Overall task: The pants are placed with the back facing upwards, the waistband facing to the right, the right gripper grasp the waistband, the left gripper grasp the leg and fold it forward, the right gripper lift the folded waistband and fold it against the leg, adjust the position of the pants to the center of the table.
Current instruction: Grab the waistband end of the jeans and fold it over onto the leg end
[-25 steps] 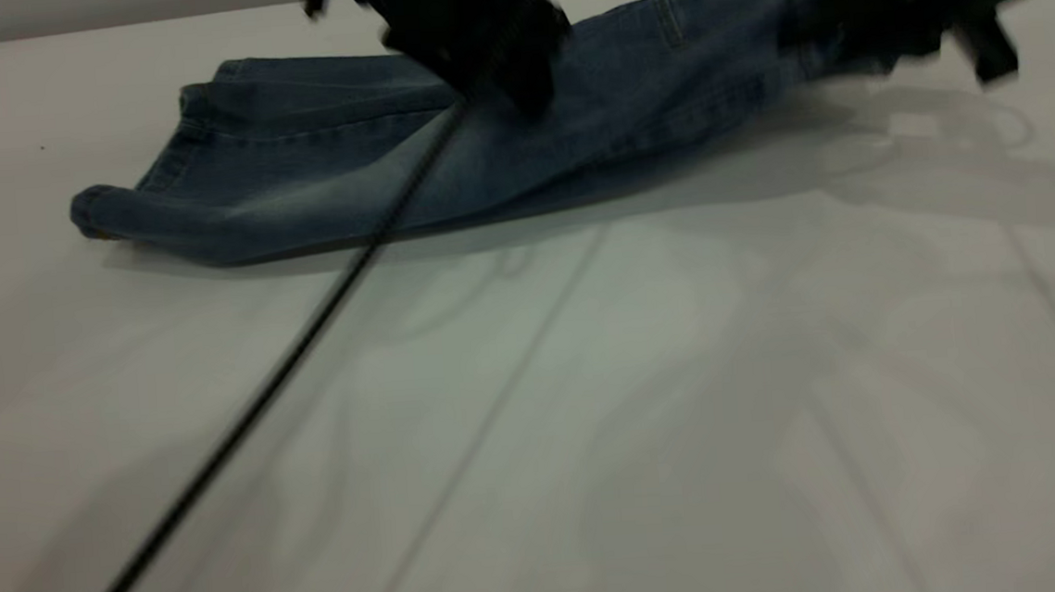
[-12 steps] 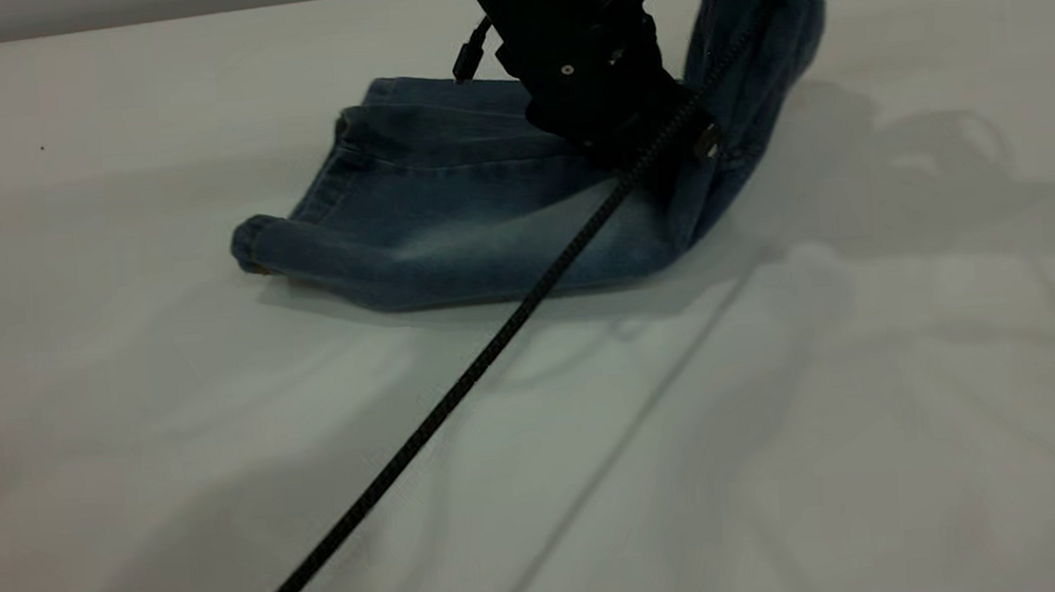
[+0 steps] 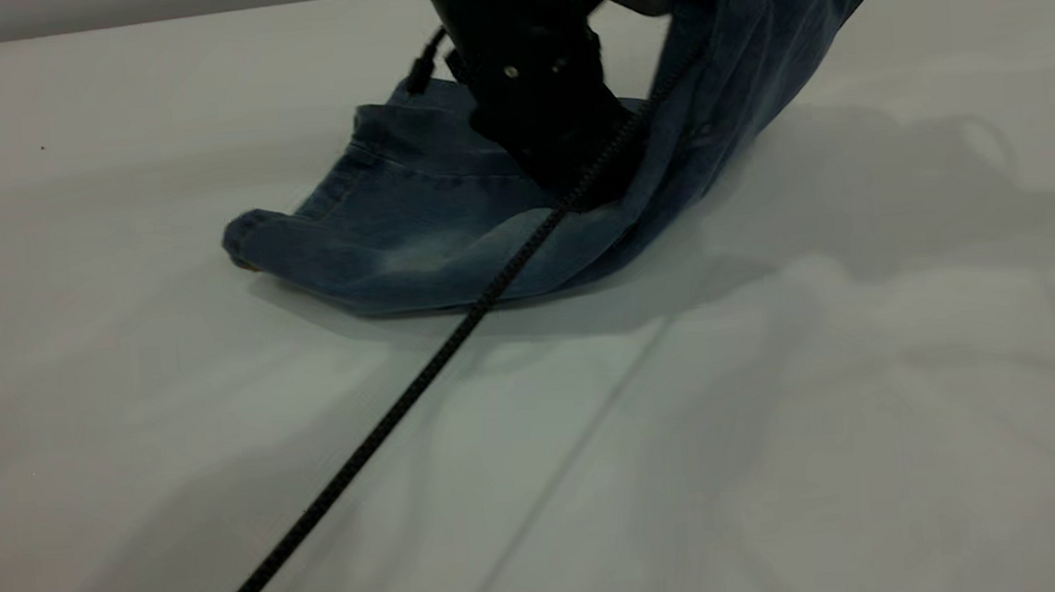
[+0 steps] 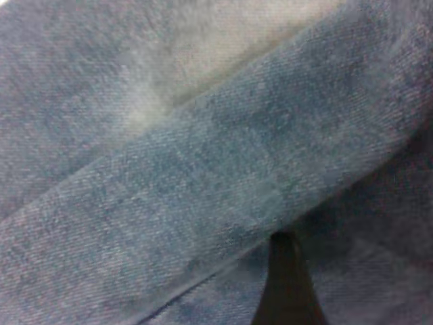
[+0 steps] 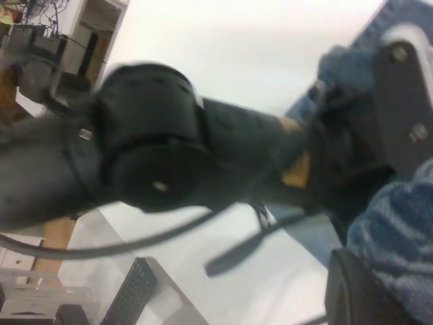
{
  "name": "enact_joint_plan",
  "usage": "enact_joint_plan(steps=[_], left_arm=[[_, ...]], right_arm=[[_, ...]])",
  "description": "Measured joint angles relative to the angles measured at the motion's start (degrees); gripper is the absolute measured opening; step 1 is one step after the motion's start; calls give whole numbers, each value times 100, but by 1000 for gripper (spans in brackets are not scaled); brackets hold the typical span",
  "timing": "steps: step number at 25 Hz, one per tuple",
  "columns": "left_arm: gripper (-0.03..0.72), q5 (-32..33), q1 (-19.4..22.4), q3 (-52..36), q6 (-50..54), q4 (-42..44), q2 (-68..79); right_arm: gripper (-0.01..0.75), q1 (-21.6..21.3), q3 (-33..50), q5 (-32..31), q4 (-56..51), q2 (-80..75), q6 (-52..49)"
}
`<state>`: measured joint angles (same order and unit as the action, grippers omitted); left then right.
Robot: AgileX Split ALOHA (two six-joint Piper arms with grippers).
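- Two claws are at work on the pants (image 3: 449, 236), which lie lengthways, halved, on the table (image 3: 129, 435), leg hem toward the left.
- Leftmost, the leg (image 3: 320, 245) rests flat on the table, its hem well left of the left claw (image 3: 575, 177).
- That left claw is planted on the denim mid-length, with a black cable (image 3: 362, 447) crossing in front of it and on up over the denim. Its wrist view shows only cloth and one dark finger (image 4: 287, 284), so I cannot tell whether it is clenched or released.
- Right of it, the cloth rises steeply off the table, up past the top edge of the exterior view.
- Up there, by the right wrist view, the right claw (image 5: 379, 203) is clamped on the waistband (image 5: 396, 223), with bunched denim between its pads and the left arm (image 5: 155, 149) just below it.
- Step in hand, as I judge it: the second fold, waistband carried over toward the leg.
- Next, the left claw probably needs to clear the denim, or the waistband will land on it; then the right one can lay the waistband down near the hem and let go.
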<state>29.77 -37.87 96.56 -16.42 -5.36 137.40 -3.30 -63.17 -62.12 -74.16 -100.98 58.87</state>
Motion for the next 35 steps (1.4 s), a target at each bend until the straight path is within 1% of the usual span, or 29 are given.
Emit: enact_joint_plan(steps=[5,7,10,14,16,19,22,29,32,35], left_arm=[[462,-69,-182,0,0,-199,46],[462,-57,-182,0,0,-145,1],[462,66,-51,0,0,133,-241],[462,136,351,0,146,536,-837],[462,157,618,0,239,617,-1201],[462,219,971,0,423,646,-1798],[462,272,1163,0,608,656,-2469],[461,517,1179,0,666,651,-3845],[461,671,1179,0,666,651,-4291],[461,825,1179,0,686,645,-4601]], right_arm=[[50,0,0,-64,-16,91,26],[50,0,0,-88,55,110,26],[50,0,0,-95,268,109,31],[50,0,0,-95,395,109,31],[50,6,0,-95,402,109,38],[50,171,0,8,339,109,93],[50,660,0,443,192,109,193],[50,2096,0,2125,-62,-67,467],[52,2526,0,2685,-303,-429,645],[55,2794,0,3064,-819,-903,1071]])
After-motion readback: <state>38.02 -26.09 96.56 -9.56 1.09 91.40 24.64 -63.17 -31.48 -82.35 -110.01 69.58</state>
